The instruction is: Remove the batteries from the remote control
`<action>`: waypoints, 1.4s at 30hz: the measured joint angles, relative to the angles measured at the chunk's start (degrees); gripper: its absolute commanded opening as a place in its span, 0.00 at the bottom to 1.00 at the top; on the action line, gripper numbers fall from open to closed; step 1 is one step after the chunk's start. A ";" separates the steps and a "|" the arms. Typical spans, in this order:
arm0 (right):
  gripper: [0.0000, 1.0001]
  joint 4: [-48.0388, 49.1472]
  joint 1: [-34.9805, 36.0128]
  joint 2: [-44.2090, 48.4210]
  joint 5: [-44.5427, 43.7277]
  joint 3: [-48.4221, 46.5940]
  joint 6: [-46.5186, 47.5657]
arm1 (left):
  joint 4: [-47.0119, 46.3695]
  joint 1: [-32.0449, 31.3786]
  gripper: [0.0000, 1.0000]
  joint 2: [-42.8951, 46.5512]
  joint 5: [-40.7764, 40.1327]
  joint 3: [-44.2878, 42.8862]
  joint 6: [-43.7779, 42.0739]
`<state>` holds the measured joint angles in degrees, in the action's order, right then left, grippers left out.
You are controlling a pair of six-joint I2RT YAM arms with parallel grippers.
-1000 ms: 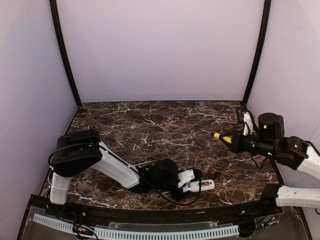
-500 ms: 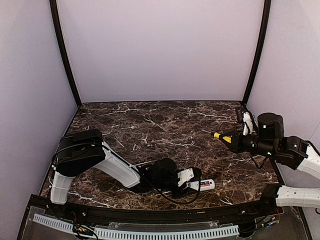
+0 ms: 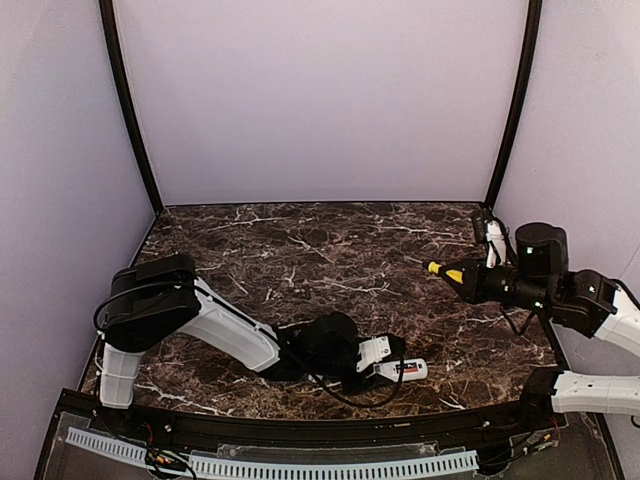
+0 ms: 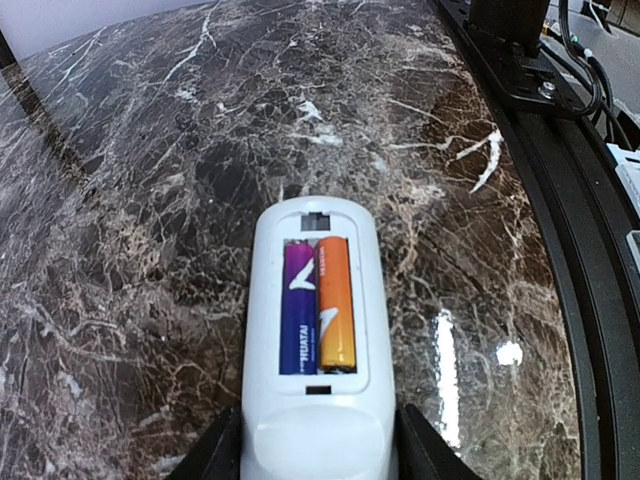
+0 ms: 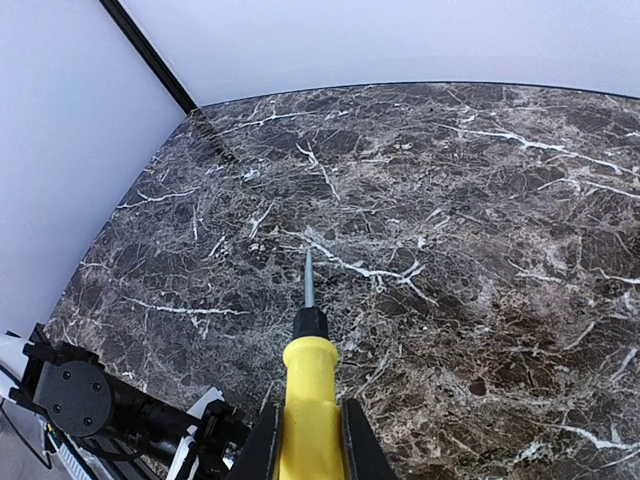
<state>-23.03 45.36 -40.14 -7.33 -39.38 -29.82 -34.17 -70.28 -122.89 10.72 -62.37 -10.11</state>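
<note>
The left gripper (image 4: 316, 452) clasped one end of the remote control (image 4: 315, 330), which lay back-up on the table (image 4: 150, 200), its long axis running straight away from that gripper. In its open recess two batteries (image 4: 318, 305) sat side by side, lengthwise. The right gripper (image 5: 308, 440), closed on a yellow-handled screwdriver (image 5: 309, 380), hung well apart from the remote control.

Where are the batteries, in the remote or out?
In. Both batteries lie side by side in the remote control, in its uncovered back recess.
</note>
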 measured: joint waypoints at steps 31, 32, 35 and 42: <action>0.00 1.46 0.00 -0.96 0.68 -2.10 2.38 | 34.73 5.60 0.00 27.54 -25.09 -2.78 -13.05; 0.00 1.70 0.00 -1.07 0.98 -2.10 2.36 | 34.71 6.45 0.00 28.89 -24.85 -2.32 -13.05; 0.00 2.21 0.00 -1.70 2.12 -2.19 2.36 | 33.48 8.46 0.00 33.31 -25.09 -0.24 -13.55; 0.00 2.23 0.00 -5.86 7.74 -5.77 2.38 | 28.15 8.37 0.00 44.94 -24.59 9.29 -19.76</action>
<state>-20.80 45.36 -46.00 0.40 -45.15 -27.44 -6.02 -61.91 -77.95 -13.87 -53.08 -29.87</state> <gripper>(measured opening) 0.144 0.486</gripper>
